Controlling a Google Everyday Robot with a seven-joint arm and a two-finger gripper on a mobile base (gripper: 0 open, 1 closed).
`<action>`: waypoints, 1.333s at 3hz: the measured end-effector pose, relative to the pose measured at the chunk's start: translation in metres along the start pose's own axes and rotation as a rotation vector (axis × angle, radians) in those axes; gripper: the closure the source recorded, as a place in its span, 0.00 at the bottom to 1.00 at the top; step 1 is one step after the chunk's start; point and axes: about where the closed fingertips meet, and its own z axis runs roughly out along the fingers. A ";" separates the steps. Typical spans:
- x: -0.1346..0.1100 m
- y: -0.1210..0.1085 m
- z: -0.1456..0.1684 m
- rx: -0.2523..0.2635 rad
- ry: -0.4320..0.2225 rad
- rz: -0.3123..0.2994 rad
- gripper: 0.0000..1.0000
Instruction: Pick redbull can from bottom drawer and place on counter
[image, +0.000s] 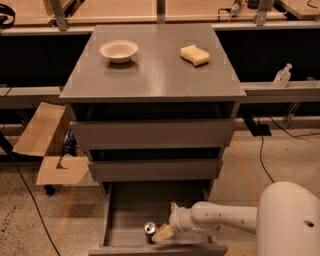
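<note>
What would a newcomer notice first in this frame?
The white arm reaches from the lower right into the open bottom drawer, with its gripper right beside the upright redbull can near the drawer's front. Above, the grey counter carries a white bowl at back left and a yellow sponge at back right.

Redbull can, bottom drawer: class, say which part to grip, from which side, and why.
Probably the slim body of the redbull can, approached from the picture's right, where the gripper sits beside it. It stands upright in the bottom drawer, close behind the drawer front.
</note>
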 end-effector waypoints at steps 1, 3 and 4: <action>-0.008 0.005 0.022 -0.018 -0.027 -0.005 0.00; -0.007 0.013 0.065 -0.058 -0.064 0.042 0.18; 0.006 0.012 0.076 -0.057 -0.058 0.079 0.42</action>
